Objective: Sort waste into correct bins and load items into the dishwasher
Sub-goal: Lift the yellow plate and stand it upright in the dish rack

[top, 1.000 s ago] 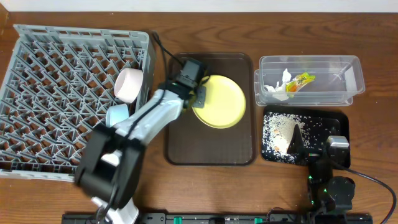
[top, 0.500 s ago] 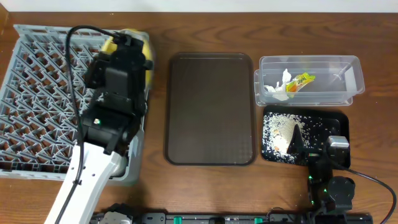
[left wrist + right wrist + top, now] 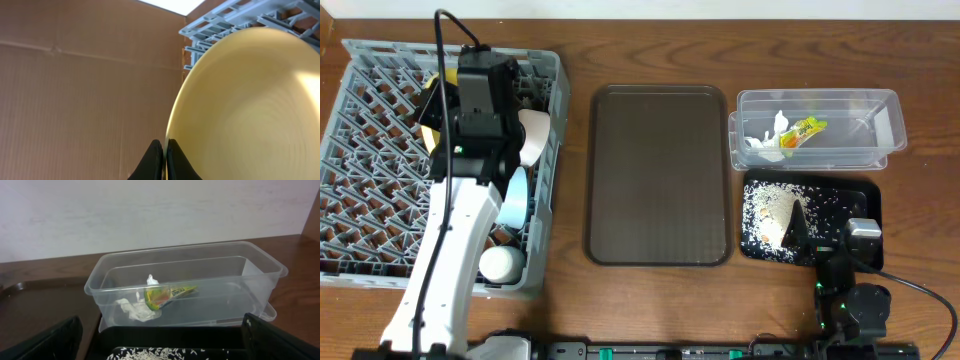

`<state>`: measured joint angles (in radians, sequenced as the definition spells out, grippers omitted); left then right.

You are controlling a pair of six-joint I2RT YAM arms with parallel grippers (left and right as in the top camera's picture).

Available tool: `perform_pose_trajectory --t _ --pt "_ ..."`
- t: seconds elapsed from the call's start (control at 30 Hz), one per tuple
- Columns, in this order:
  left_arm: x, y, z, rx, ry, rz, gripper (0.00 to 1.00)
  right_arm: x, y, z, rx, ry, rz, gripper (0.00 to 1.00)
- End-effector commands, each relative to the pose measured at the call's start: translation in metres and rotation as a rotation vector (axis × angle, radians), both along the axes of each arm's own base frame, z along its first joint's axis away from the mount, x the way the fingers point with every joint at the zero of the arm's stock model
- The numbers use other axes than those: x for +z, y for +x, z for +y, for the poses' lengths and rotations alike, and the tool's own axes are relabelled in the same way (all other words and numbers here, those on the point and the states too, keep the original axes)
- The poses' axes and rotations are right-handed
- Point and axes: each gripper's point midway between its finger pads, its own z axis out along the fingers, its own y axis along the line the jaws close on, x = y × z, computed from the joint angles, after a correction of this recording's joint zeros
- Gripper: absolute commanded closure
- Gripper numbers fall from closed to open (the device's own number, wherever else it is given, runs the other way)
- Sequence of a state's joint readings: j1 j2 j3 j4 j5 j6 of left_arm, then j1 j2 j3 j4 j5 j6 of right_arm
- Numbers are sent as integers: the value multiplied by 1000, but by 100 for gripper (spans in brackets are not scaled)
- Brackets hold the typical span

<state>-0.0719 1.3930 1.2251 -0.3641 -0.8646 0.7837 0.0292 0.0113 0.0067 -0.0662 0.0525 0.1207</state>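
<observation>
My left gripper [image 3: 165, 160] is shut on the rim of the yellow plate [image 3: 250, 110] and holds it on edge over the grey dish rack [image 3: 380, 150]; overhead the plate [image 3: 433, 110] shows only as a yellow sliver beside the arm. A white bowl [image 3: 532, 137] and a light-blue bowl [image 3: 515, 198] stand on edge in the rack's right side. The clear tub [image 3: 840, 128] holds the green-and-orange wrapper [image 3: 804, 129] and white paper scraps [image 3: 766, 143]. The black tray [image 3: 865, 200] holds rice crumbs [image 3: 775, 212]. My right gripper [image 3: 160, 345] is open above the black tray. The chopsticks are out of view.
A dark brown serving tray [image 3: 658, 175] lies bare between the rack and the bins. A white round object [image 3: 502, 263] sits at the rack's front right corner. The left arm [image 3: 460, 240] stretches over the rack's right side.
The left gripper carried the yellow plate from the brown tray leftward over the rack and turned it on edge. The right arm has not moved.
</observation>
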Motion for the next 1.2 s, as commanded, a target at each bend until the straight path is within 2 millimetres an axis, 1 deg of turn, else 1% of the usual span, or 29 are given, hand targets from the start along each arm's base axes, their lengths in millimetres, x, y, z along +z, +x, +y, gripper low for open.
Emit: perform_pose_trajectory --t 0.0,0.17,0.27,0.37,0.4,0.47,0.53,0.6,0.67,0.77,0.9,1.03,1.17 --pt "-19 14 3 -32 31 91 94 0 0 -3 -11 -11 0 1" --pt "-48 23 14 -24 56 196 94 0 0 -2 -11 -11 0 1" --pt "-55 28 16 -18 70 217 94 0 0 -3 -11 -11 0 1" --pt "-51 31 16 -26 90 216 94 0 0 -3 -11 -11 0 1" --pt "-46 31 17 -16 105 201 94 0 0 -2 -11 -11 0 1" --pt "-28 31 23 35 132 128 94 0 0 -3 -11 -11 0 1" --pt "-15 30 24 42 147 88 94 0 0 -3 -11 -11 0 1" --pt "-4 29 24 30 165 79 94 0 0 -2 -11 -11 0 1" --pt "1 28 23 17 174 79 94 0 0 -3 -11 -11 0 1" --pt "-2 28 22 7 173 97 94 0 0 -3 -11 -11 0 1" --pt "-21 26 18 -32 146 158 94 0 0 -3 -11 -11 1 1" --pt "-34 23 17 -38 123 189 94 0 0 -3 -11 -11 0 1" --pt "-34 23 17 -40 122 190 94 0 0 -2 -11 -11 0 1"
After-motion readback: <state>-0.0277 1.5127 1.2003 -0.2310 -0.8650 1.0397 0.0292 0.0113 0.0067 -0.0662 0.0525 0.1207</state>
